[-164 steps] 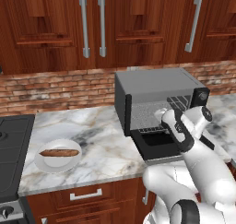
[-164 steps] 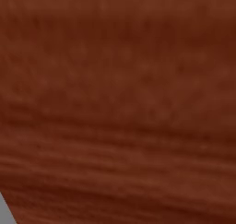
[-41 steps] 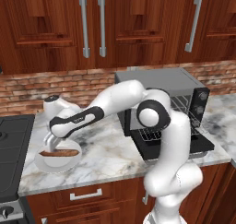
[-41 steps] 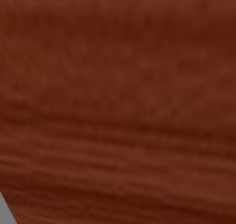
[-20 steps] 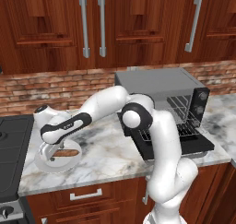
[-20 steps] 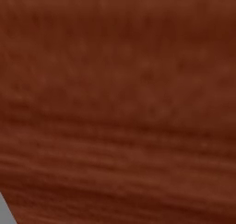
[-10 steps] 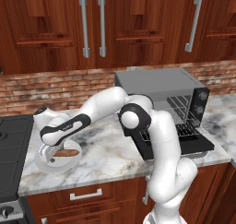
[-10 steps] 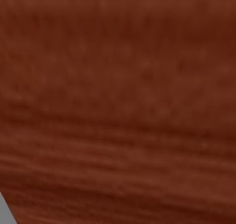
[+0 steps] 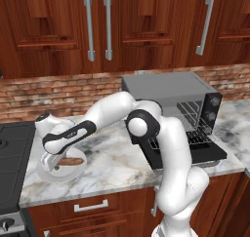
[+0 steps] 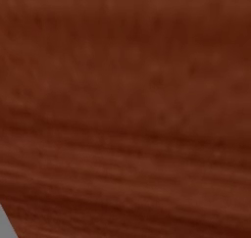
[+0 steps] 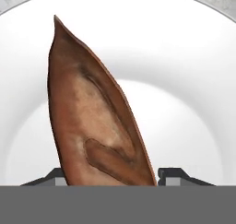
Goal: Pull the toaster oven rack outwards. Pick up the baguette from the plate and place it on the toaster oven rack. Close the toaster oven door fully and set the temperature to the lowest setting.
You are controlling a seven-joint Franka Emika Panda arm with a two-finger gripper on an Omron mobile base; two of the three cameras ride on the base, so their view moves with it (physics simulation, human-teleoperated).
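At lower left of the left base view, the slim golden-brown slashed baguette (image 11: 94, 121) lies on the round white plate (image 9: 46, 173), the white arm's two-finger gripper (image 9: 55, 161) down over it, fingers (image 11: 175, 174) flanking the loaf; whether they have clamped it cannot be told. Light, stiff and crusty by appearance, it probably handles best gripped mid-length. Right of centre, the dark grey box-shaped toaster oven (image 9: 168, 92) stands open.

dark wood cabinets (image 9: 146, 26) (silver handles) above brick backsplash (image 9: 58, 92) and marble counter (image 9: 112, 165).
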